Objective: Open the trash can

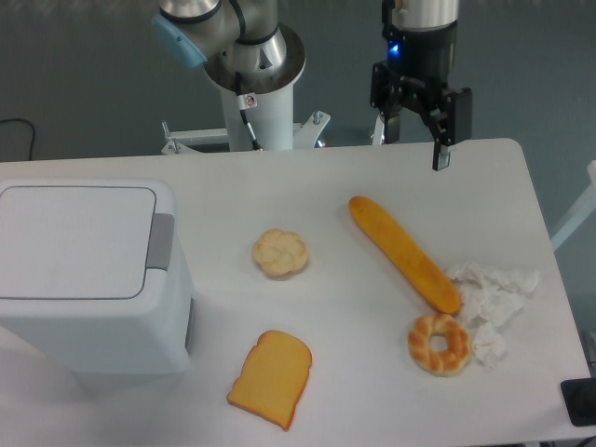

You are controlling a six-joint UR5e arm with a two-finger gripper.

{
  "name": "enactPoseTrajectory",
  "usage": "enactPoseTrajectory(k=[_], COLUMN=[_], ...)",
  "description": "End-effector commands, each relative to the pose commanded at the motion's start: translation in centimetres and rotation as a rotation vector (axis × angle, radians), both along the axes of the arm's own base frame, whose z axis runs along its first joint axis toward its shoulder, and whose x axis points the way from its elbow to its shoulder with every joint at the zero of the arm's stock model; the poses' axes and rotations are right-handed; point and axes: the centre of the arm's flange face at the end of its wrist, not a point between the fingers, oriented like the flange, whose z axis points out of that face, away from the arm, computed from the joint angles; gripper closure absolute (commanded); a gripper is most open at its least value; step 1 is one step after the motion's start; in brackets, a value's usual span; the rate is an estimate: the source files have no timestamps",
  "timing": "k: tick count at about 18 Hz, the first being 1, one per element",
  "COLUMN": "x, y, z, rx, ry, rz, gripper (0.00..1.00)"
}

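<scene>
The trash can (88, 279) is a large white boxy bin at the left of the table. Its flat lid (74, 240) lies shut, with a grey push tab (160, 242) on its right edge. My gripper (411, 149) hangs over the table's far edge, right of centre and well away from the bin. Its two dark fingers (440, 140) stand apart, open, with nothing between them.
Bread items lie on the white table (335, 186): a round bun (280, 252), a long baguette (403, 251), a ring-shaped pastry (439, 344) and a toast slice (272, 378). Crumpled white paper (494, 296) sits at the right. The robot's base (251, 84) stands behind.
</scene>
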Motion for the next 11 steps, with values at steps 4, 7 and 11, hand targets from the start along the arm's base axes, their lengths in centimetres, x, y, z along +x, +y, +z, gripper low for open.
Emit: enactPoseTrajectory(k=[4,7,11], x=[0.6,0.8,1.3], y=[0.1,0.2,0.1], z=[-0.3,-0.4,-0.9], rx=[-0.003,-0.002,-0.007], ry=[-0.007,-0.015,-0.025], rz=[0.0,0.018,0.017], gripper=[0.0,0.0,0.0])
